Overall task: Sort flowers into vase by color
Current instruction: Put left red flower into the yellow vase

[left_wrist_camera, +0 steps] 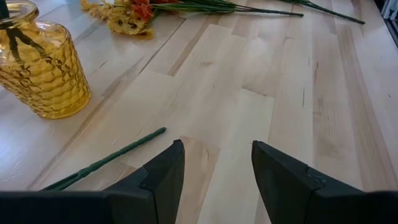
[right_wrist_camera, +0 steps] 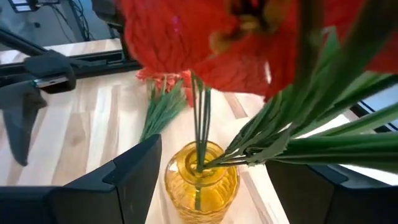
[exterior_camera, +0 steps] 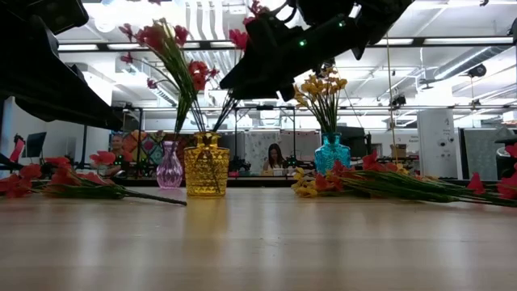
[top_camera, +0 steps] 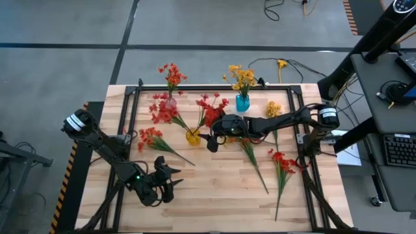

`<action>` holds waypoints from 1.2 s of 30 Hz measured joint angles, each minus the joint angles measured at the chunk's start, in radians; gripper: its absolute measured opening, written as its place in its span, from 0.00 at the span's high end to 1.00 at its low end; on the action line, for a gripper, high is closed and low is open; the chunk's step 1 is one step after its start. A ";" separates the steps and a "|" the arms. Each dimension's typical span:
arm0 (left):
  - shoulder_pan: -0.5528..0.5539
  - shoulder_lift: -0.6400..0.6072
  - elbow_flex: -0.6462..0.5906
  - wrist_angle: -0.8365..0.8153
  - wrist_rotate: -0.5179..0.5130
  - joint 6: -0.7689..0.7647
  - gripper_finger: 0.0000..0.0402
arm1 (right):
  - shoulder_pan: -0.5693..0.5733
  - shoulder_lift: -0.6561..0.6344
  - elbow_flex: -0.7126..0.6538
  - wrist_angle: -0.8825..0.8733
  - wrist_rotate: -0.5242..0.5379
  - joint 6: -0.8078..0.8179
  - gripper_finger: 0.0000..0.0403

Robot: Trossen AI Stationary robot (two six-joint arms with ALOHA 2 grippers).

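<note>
Three vases stand on the wooden table: a yellow vase holding red flowers, a pink vase with red flowers, and a blue vase with yellow flowers. Loose sprigs lie flat: a red one at the left, a yellow one and a red one at the right. My right gripper hovers open just right of the yellow vase, its fingers on either side of the stems. My left gripper stands open near the front left, above bare wood.
A long green stem runs from under my right arm toward the near edge. Another stem's end lies just ahead of my left gripper. A black frame borders the table. Bare wood spreads across the near middle.
</note>
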 joint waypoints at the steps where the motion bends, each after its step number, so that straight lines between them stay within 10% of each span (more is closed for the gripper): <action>1: 0.000 0.000 0.000 0.000 0.000 0.000 0.58 | 0.000 -0.003 0.000 -0.001 0.000 0.000 0.32; 36: 0.000 0.000 0.000 -0.005 0.000 -0.006 0.58 | 0.048 -0.006 0.166 -0.313 0.078 -0.138 0.32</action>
